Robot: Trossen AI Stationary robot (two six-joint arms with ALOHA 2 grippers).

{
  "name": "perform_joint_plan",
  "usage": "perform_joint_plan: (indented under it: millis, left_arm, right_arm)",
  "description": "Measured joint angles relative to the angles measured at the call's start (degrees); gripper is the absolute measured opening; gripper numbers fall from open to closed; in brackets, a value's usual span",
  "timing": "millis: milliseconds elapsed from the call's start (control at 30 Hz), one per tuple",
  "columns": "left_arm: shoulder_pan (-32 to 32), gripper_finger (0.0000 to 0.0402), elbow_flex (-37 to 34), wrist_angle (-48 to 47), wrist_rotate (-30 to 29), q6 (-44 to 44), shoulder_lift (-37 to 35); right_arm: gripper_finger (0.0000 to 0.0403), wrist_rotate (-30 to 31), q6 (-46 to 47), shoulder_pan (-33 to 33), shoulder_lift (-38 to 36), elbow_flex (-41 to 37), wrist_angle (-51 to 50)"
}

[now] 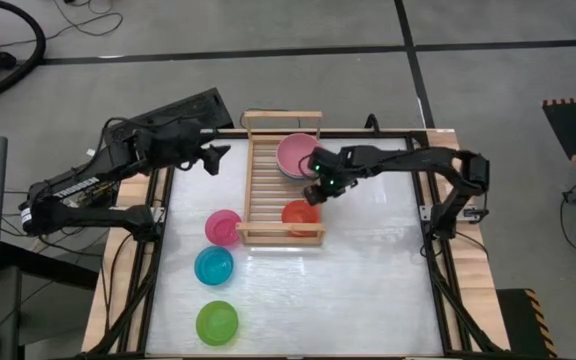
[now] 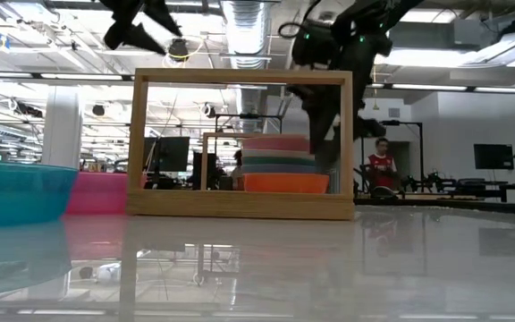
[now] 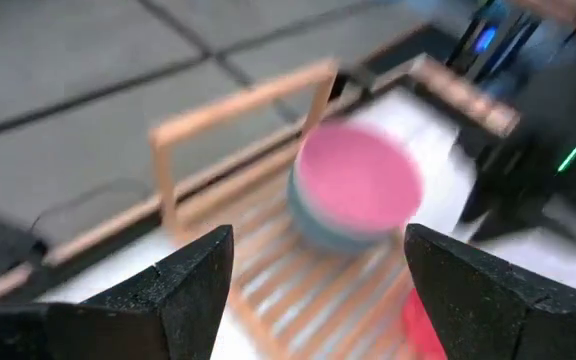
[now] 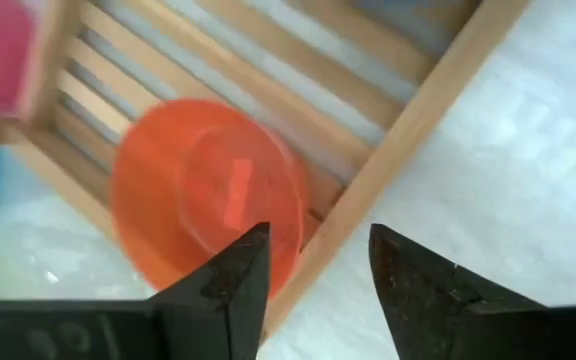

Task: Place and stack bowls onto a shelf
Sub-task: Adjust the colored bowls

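Item: wooden shelf (image 1: 281, 180) on the white tabletop (image 1: 348, 290).

- Far end: stack of larger bowls, pink bowl (image 1: 296, 152) uppermost, nested to save slat room.
- Near end: orange bowl (image 1: 299, 214), resting on the slats by the side rail.
- Awaiting placement on the tabletop beside the shelf: magenta bowl (image 1: 223, 227), cyan bowl (image 1: 214, 266), green bowl (image 1: 217, 322).
- Right gripper (image 4: 313, 265): jaws apart, empty, hanging above the orange bowl, apparently having released it.
- Left gripper (image 3: 313, 270): jaws apart, empty, raised beside the shelf's far end, facing the stack.

Your workshop around the table

You have grey floor (image 1: 268, 30) crossed by black tape lines (image 1: 298, 52); ceiling ducts (image 2: 249, 22), dark monitors (image 2: 492, 156) and a person (image 2: 381, 165) beyond.
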Motion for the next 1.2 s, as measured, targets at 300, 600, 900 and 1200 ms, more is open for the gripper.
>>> perform_joint_plan:
  millis: [300, 600, 900, 1200]
  left_arm:
    - [0.0, 0.0279, -1.9, -24.8, 2.8, -1.8, 2.8]
    - [-0.1, 0.0279, -15.1, -23.3, 9.8, -7.6, 6.4]
    - [-2.5, 0.0273, -23.1, -17.6, 14.6, -10.6, 6.8]
    - [-5.2, 0.0188, -25.1, -14.0, 11.7, -11.1, 6.8]
  right_arm:
    - [0.0187, 0.7, -0.3, -1.9, -9.1, 0.9, 0.2]
    - [0.0183, 4.3, -1.2, -2.0, -12.6, 0.9, -0.1]
    - [0.0182, 4.5, -1.2, -1.6, -12.1, 0.9, -0.9]
    - [0.0182, 4.5, -1.7, -1.7, -12.1, 0.9, -0.7]
